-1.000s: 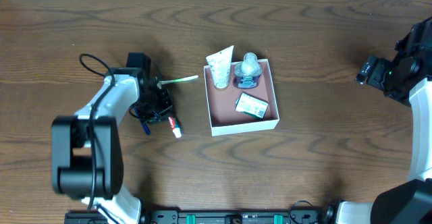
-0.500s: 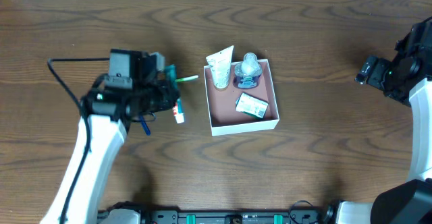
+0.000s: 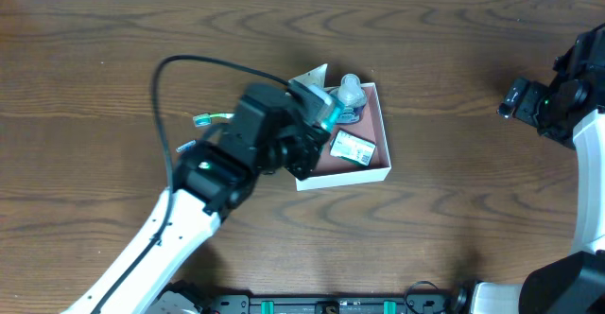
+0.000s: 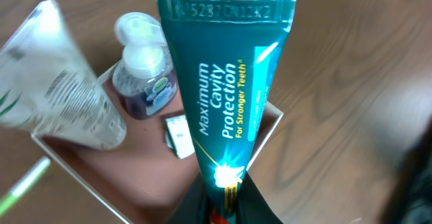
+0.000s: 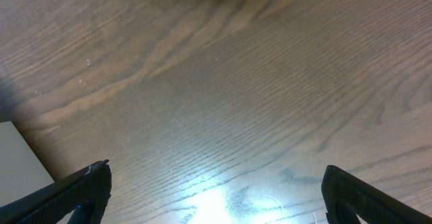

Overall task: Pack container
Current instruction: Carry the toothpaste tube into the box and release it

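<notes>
My left arm stretches out, its end effector [image 4: 226, 198] above the container's [image 3: 345, 177] left edge, clamped on a tube [image 4: 226, 82]. My right end effector [image 5: 216, 197] hangs well right of the container, fingers spread wide.

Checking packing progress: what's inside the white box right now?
In the container: a pump bottle, a small carton, and a white tube leaning over the rim. The left arm and the toothpaste tube it holds hide the rest.

Left arm [image 3: 161, 240]: white tubular link coming in from 7 o'clock, black boxy wrist housing, thin black cable [image 3: 155, 96] looping off toward 10 o'clock. Right arm [image 3: 588, 153] at 3 o'clock: white link, black joint blocks, tiny green LED [image 3: 546, 94]. Right fingertips [image 5: 75, 191] black, tapered.
</notes>
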Motion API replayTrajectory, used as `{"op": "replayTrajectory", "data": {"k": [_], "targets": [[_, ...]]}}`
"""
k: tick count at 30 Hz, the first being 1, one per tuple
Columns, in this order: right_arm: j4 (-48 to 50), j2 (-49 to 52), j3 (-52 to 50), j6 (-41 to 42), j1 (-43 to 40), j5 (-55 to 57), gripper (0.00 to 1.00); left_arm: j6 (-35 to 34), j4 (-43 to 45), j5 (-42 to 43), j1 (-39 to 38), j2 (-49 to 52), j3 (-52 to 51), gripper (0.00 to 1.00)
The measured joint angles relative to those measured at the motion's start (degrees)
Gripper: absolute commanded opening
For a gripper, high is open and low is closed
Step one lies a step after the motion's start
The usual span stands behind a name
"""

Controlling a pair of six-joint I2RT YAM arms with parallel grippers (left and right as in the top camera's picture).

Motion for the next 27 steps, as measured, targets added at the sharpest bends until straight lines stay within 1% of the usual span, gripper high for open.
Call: {"op": "replayTrajectory", "data": {"k": [4,7,13,19,20,21,22,23,24,26,27], "targets": [[0.0,0.0,0.0,0.0,0.0,0.0,0.99,10.7,0.0,-4.1,-3.0,3.1,0.0,0.09],[0.0,0.0,0.0,0.0,0.0,0.0,0.99,18.3,0.0,-6.5,-3.9,6.0,0.0,0.09],[0.0,0.0,0.0,0.0,0.0,0.0,0.99,29.3,0.0,-8.3,-3.9,11.1,0.0,0.09],[0.0,0.0,0.0,0.0,0.0,0.0,0.99,36.7,0.2,-9.0,-3.9,13.7,0.0,0.1],[0.0,0.0,0.0,0.0,0.0,0.0,0.99,37.5,0.4,-9.1,-4.0,13.7,0.0,0.12],[0.0,0.0,0.0,0.0,0.0,0.0,0.99,38.1,0.7,-9.2,-4.1,13.7,0.0,0.17],[0.0,0.0,0.0,0.0,0.0,0.0,0.99,38.7,0.8,-9.2,-4.2,13.7,0.0,0.32],[0.0,0.0,0.0,0.0,0.0,0.0,0.99,39.2,0.8,-9.3,-4.3,13.7,0.0,0.4],[0.0,0.0,0.0,0.0,0.0,0.0,0.99,39.5,0.8,-9.4,-4.6,13.7,0.0,0.46],[0.0,0.0,0.0,0.0,0.0,0.0,0.99,39.9,0.9,-9.4,-5.2,13.7,0.0,0.52],[0.0,0.0,0.0,0.0,0.0,0.0,0.99,40.0,1.0,-9.4,-5.5,13.7,0.0,0.52]]}}
